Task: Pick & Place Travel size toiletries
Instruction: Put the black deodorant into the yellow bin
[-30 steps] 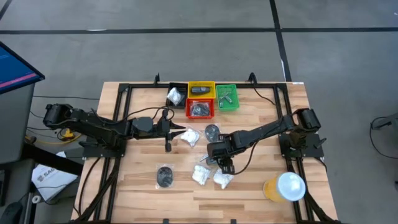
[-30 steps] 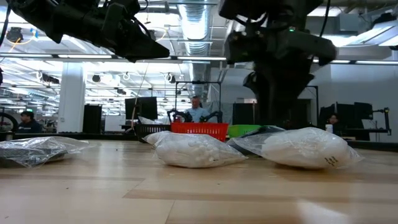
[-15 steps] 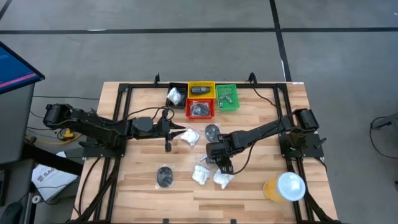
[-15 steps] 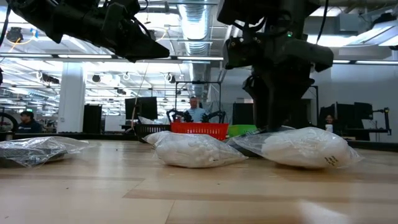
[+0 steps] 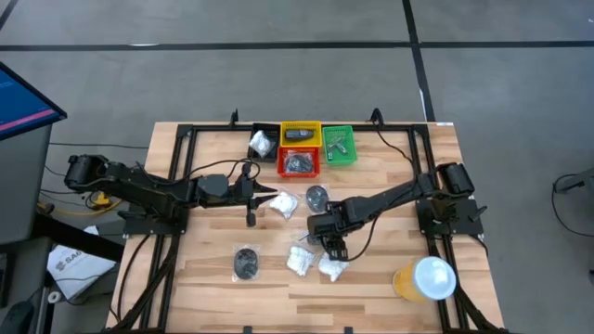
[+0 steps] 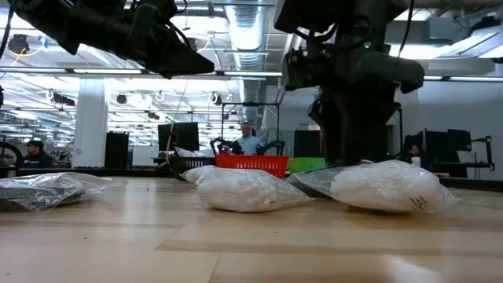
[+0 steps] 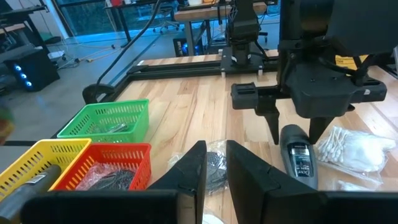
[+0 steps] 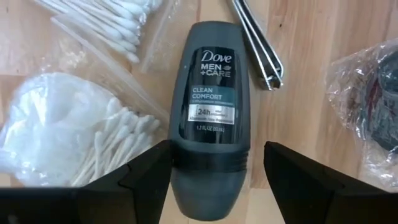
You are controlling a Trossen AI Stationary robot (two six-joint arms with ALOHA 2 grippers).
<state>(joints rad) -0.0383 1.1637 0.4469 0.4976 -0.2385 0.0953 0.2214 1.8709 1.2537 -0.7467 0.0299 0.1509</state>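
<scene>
The right gripper (image 8: pixel 211 163) stands open over a dark deodorant bottle (image 8: pixel 211 106) lying on the worktop (image 8: pixel 298 37), one finger on each side. White packets of cotton swabs (image 8: pixel 81 134) lie just beside it, so a finger could pinch the plastic. The left gripper (image 7: pixel 214 165) waits near the bins, probably empty.

arms: 2, dark, jointed, matte black housings | left arm (image 5: pixel 158 190): black cable looping along it, yellow part near its base | right arm (image 5: pixel 390 198): thin black cable trailing beside it, small green light on wrist housing | fingers (image 8: pixel 146 171): 2 per gripper, dark, flat, angular, tapering to points
</scene>
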